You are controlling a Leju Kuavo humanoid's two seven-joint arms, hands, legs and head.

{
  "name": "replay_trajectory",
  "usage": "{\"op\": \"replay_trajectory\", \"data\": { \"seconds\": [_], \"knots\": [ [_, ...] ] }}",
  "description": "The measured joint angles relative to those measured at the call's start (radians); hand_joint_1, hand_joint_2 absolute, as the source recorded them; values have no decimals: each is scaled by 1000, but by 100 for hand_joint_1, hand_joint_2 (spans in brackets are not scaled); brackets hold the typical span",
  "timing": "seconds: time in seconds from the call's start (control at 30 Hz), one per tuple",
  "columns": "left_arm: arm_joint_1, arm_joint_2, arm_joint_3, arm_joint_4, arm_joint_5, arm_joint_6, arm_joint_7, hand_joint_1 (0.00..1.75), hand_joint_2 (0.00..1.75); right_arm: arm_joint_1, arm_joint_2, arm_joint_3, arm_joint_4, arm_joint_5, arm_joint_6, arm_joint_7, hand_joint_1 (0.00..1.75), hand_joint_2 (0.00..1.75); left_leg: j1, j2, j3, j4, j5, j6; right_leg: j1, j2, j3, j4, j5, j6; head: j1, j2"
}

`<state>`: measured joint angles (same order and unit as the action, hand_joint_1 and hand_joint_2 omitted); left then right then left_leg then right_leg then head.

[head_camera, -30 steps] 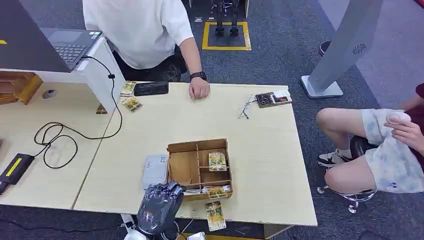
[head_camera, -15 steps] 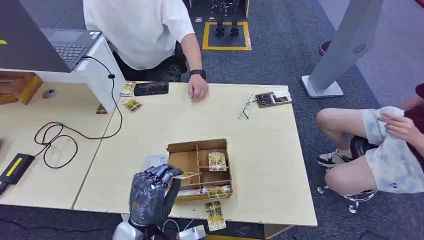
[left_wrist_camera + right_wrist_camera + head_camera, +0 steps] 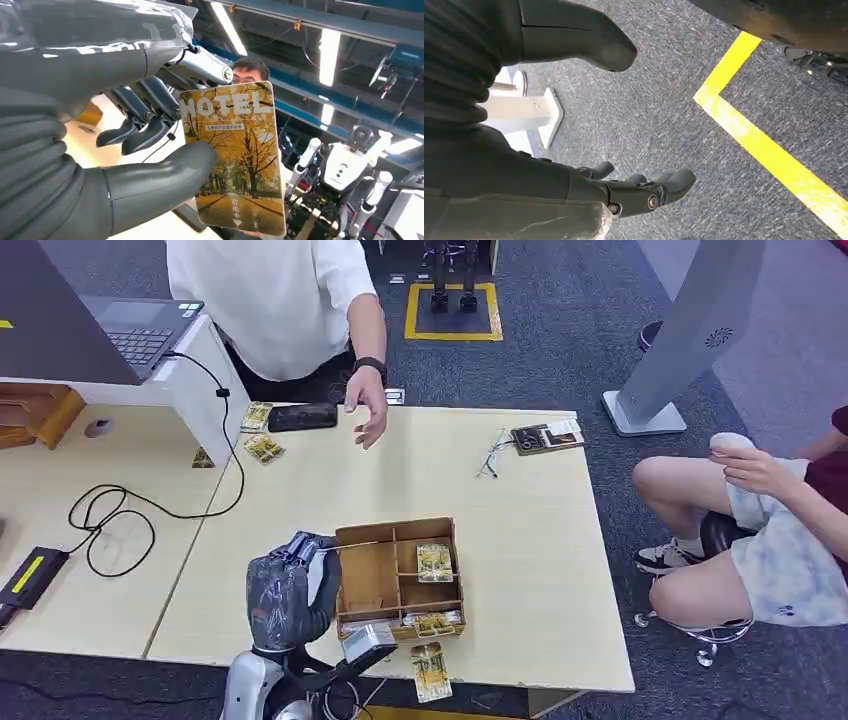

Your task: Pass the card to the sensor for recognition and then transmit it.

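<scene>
Head view: left hand (image 3: pixel 285 590) is raised over the near edge of the table (image 3: pixel 520 530), just left of the wooden tray (image 3: pixel 395 575). It pinches the card (image 3: pixel 345 546), which here shows edge-on as a thin line reaching from the fingertips over the tray's left compartment. The sensor, a pale box, is mostly hidden behind the hand; exact position cannot be told. More cards lie in the tray's compartments and one lies on the table by the near edge (image 3: pixel 431 670). Across the table a person's hand (image 3: pixel 368 408) hovers above the far side, near a black phone (image 3: pixel 301 417).

Left wrist view: card (image 3: pixel 234 157) is held upright between the thick thumb (image 3: pixel 165 182) on its printed face and the darker fingers (image 3: pixel 145 127) behind. The grip sits on one long edge, leaving most of the card free. It looks like a flat, stiff plastic hotel card: light, smooth, probably slippery, likely to pivot or slide if the pinch loosens. An edge pinch suits it, since the face stays free for the reader.

Right wrist view: right hand (image 3: pixel 634 192) hangs over grey carpet and a yellow floor line (image 3: pixel 764 145), fingers loosely curled apart, holding nothing.
</scene>
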<state>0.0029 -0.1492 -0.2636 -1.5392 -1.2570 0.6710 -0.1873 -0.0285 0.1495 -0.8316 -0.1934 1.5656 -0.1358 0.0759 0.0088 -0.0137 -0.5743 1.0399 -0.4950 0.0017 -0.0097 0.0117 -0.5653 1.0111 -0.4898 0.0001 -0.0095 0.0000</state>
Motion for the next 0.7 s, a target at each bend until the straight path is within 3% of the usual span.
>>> {"op": "replay_trajectory", "data": {
  "seconds": [0.27, 0.47, 0.7],
  "knots": [
    [-18, 3, 0, 32, 24, 0, 35, 175, 175, 0, 0, 7, 0, 0, 0, 0, 0, 175, 0, 0, 0, 0, 0, 0, 0, 0, 0, 0, 0, 0, 0, 0],
    [-139, 29, -31, 143, 38, -8, 200, 175, 175, -2, 0, 38, 0, 0, 1, 11, 0, 175, 0, 0, 0, 0, 1, -1, 0, 0, 0, 0, 1, -1, 0, 0],
    [-303, 37, -55, 308, 50, -50, 295, 175, 175, -5, 0, 81, 0, 0, 2, 32, 0, 175, 0, 0, 0, 0, 2, -1, 0, 0, 0, 0, 2, -1, 0, 0]
  ]
}}
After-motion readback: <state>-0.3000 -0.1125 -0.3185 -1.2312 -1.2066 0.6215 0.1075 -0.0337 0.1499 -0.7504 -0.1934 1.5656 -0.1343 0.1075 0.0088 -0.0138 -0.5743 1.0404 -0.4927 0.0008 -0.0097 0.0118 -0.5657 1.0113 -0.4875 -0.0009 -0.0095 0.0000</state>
